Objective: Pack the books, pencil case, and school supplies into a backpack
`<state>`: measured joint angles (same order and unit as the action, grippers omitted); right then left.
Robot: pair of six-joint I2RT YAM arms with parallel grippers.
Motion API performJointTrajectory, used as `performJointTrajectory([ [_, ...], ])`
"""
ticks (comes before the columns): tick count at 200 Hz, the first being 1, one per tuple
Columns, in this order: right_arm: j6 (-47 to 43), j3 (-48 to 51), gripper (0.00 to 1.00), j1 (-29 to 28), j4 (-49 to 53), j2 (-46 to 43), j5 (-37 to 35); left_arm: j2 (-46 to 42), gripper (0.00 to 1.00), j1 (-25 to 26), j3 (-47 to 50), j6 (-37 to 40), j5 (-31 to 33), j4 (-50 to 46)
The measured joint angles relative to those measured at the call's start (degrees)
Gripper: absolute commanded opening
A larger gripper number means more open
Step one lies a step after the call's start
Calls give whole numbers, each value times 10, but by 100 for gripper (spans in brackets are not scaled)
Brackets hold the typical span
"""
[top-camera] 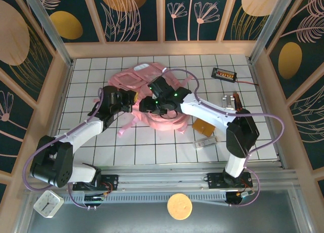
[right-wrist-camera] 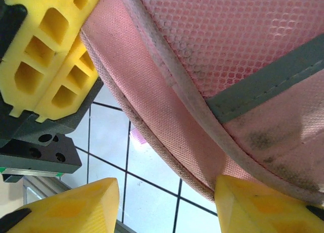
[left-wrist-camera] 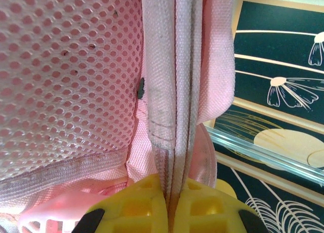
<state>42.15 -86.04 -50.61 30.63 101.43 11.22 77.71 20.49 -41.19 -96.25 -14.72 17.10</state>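
Seen from above, a small white square clock [top-camera: 48,203] sits off the table at 7 o'clock, beside the left arm's base. The left arm reaches from there toward 1 o'clock. The left gripper [top-camera: 130,103] meets the left flank of the large soft pink fabric backpack [top-camera: 136,78]. The backpack lies crumpled on the white tiled table [top-camera: 152,152], a little toward 12 o'clock from its centre.

In the left wrist view the left gripper [left-wrist-camera: 168,195] is clenched. Its yellow fingers [left-wrist-camera: 129,205] press together on a pale woven strap of the backpack [left-wrist-camera: 66,71], and the strap runs straight up toward 12 o'clock beside pink mesh.

The right gripper [top-camera: 146,104] comes in from 4 o'clock and sits just beside the left one, over the backpack's middle. In the right wrist view the right gripper [right-wrist-camera: 166,185] is released. Its yellow fingers [right-wrist-camera: 76,205] stand apart with bare tile between them. The piped edge of the backpack [right-wrist-camera: 228,35] sweeps down from 11 o'clock to the finger at 5 o'clock; I cannot tell whether it touches that finger.

At 4 o'clock from the backpack, near its lower edge but apart from it, a flat orange-brown square book [top-camera: 205,125] lies on the tiles. A small whitish-grey rectangular block [top-camera: 205,142] lies just beside the book at its 6 o'clock. A black gadget with orange digits [top-camera: 224,74] and a red wire rests toward the table's 2 o'clock corner.
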Motion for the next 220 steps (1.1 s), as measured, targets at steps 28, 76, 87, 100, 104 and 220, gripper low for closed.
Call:
performJointTrajectory([
  [28, 7, -56, 52, -13, 51, 0, -41, -7, 0, -1, 0, 0, 2, 0],
  [76, 14, 24, 52, -43, 18, -104, -22, -14, 0, -1, 4, -6, 2, 2],
  [87, 21, 77, 52, -28, -5, -129, 14, -14, 0, -1, 4, -7, 2, 2],
  [100, 24, 118, 52, -9, -24, -131, 40, -15, 0, -1, 4, -7, 2, 2],
  [104, 23, 128, 52, -5, -31, -129, 46, -15, 0, -1, 4, -7, 3, 2],
  [220, -53, 164, 52, 129, -94, -86, 69, -49, 0, 28, 14, -46, 35, -24],
])
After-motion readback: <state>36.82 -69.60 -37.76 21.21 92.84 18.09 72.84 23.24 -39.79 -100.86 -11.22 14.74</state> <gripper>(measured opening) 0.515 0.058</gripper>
